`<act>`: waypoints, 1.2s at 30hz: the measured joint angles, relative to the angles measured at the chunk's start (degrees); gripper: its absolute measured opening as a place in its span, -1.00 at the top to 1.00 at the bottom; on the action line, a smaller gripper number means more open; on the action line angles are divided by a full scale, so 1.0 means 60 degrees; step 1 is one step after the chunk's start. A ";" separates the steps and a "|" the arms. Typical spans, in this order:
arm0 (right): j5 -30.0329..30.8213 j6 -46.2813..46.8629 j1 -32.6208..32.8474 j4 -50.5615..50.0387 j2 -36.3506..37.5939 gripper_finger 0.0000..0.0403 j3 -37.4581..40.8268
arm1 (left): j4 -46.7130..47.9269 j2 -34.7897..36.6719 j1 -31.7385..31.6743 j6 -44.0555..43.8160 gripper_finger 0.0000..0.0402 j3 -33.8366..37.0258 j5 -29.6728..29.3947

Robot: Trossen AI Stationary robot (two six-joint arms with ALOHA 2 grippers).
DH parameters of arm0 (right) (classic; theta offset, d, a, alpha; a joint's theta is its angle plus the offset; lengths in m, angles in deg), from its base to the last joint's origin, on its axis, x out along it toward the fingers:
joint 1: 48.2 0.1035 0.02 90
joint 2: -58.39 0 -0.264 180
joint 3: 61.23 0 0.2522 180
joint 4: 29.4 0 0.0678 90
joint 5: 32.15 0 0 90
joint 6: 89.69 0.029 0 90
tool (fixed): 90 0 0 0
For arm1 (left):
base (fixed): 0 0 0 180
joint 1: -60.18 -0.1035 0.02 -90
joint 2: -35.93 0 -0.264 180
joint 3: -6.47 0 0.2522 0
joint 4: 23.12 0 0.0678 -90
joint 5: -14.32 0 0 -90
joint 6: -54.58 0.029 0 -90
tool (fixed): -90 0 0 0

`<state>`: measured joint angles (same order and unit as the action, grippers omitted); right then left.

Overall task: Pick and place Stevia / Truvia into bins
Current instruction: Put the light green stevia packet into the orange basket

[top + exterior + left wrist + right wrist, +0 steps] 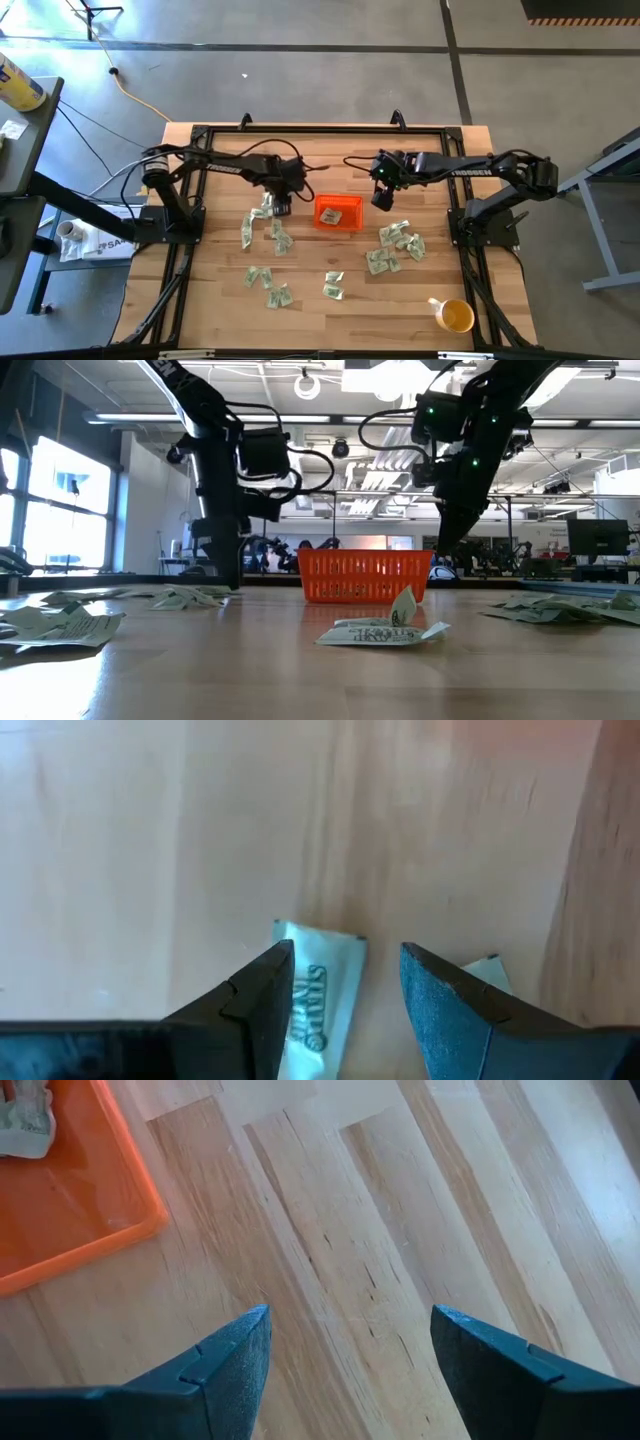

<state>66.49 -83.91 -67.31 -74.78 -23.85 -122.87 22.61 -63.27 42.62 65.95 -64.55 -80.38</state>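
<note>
Pale green and white Stevia packets lie flat on the wooden table in clusters: left of the bin (262,232), toward the near edge (268,285), (333,285), and right of the bin (397,248). The orange bin (339,213) stands mid-table with a crumpled packet (25,1120) inside. My left gripper (282,208) is open, pointing down just left of the bin. One packet (320,995) lies between its fingers, closer to one finger (265,985). My right gripper (382,200) is open above bare wood (350,1315), right of the bin.
A yellow cup (455,316) stands at the near right corner. A black frame (300,130) runs along the table's far and side edges. Bare wood lies between the bin and the near packets (385,630).
</note>
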 joint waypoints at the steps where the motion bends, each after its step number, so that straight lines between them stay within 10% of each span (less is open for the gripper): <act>1: 0.0001 0.0000 -0.0002 0.0002 0.0000 -0.31 0.0000 | 0.0021 0.0004 -0.0004 -0.0057 -0.09 0.0000 -0.0064; 25: -0.0002 -0.0033 -0.0004 0.0032 0.0000 -0.31 0.0000 | -0.0531 0.0133 -0.0166 -0.0022 -0.07 0.0588 -0.0120; 36: -0.0001 0.0043 -0.0004 0.0032 0.0000 -0.31 0.0000 | -0.0801 0.0009 -0.1329 0.0734 0.31 0.0572 0.0737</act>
<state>66.49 -83.65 -67.33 -74.58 -23.85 -122.87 17.80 -63.22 34.65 70.35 -61.12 -75.95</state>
